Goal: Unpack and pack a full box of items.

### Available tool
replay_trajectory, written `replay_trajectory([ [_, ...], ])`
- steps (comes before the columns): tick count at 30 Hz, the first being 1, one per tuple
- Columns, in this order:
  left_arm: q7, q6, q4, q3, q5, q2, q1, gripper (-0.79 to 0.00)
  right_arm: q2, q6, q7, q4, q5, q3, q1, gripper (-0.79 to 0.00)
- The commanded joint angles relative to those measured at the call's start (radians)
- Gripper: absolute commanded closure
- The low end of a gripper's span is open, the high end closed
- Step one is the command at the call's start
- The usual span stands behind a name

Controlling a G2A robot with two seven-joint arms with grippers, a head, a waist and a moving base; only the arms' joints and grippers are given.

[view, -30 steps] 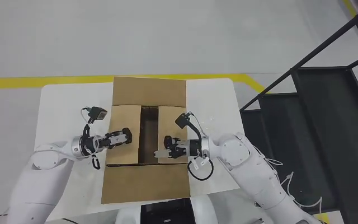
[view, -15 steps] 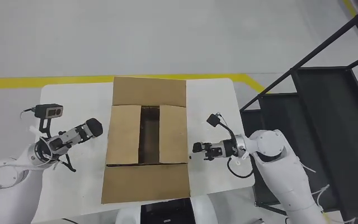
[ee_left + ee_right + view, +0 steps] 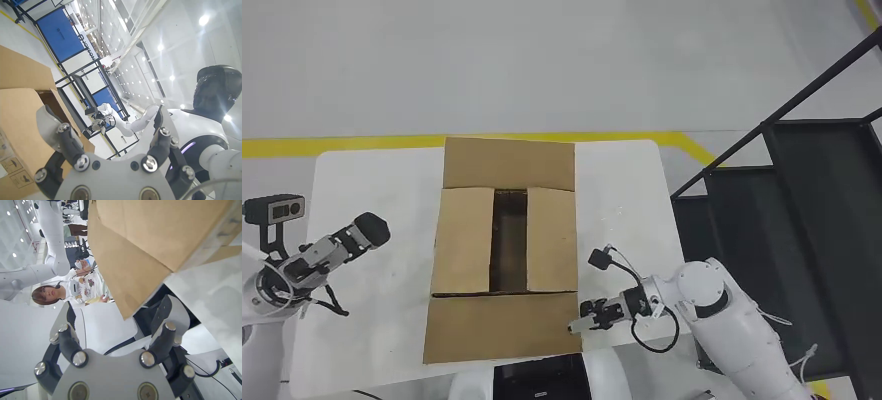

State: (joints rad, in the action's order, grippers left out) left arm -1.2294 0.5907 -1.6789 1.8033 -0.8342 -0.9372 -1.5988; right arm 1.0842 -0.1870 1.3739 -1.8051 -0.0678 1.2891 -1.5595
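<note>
I see the brown cardboard box point(image 3: 507, 250) mid-table point(image 3: 362, 170), its side flaps folded in with a dark slot between them. My left tool point(image 3: 370, 229) hangs wide and empty, well clear of the box's left edge. My right tool point(image 3: 579, 323), also wide, sits just beside the near flap's corner.

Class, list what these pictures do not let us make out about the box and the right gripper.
1. What is in the box: top view, the inner flaps cover most of the opening, and the gap between them is dark.
2. Whether the right gripper touches the near flap: top view, too small; right wrist view, depth unclear.
3. The box's base: left wrist view, cut off by the edge.
</note>
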Motion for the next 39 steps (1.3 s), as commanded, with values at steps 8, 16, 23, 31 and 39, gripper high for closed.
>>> replay_trajectory([
  [8, 0.001, 0.001, -0.019, 0.023, -0.001, -0.003, -0.025, -0.785, -0.001, -0.009, -0.011, 0.005, -0.239, -0.007, 0.008, -0.785],
  [16, -0.001, -0.001, -0.02, 0.024, 0.0, -0.006, -0.033, -0.785, 0.006, -0.061, -0.107, 0.041, -0.479, 0.0, 0.015, -0.785],
  [23, -0.006, -0.006, -0.019, 0.02, 0.003, -0.008, -0.035, -0.785, 0.016, -0.1, -0.205, 0.058, -0.44, -0.045, 0.074, -0.785],
  [31, -0.018, -0.018, -0.038, 0.013, 0.006, -0.011, -0.045, -0.785, 0.026, -0.108, -0.327, 0.105, -0.245, -0.113, 0.16, -0.785],
  [39, -0.087, -0.087, -0.009, -0.044, 0.073, -0.009, -0.036, -0.785, 0.026, -0.099, -0.377, 0.123, -0.144, -0.14, 0.186, -0.785],
])
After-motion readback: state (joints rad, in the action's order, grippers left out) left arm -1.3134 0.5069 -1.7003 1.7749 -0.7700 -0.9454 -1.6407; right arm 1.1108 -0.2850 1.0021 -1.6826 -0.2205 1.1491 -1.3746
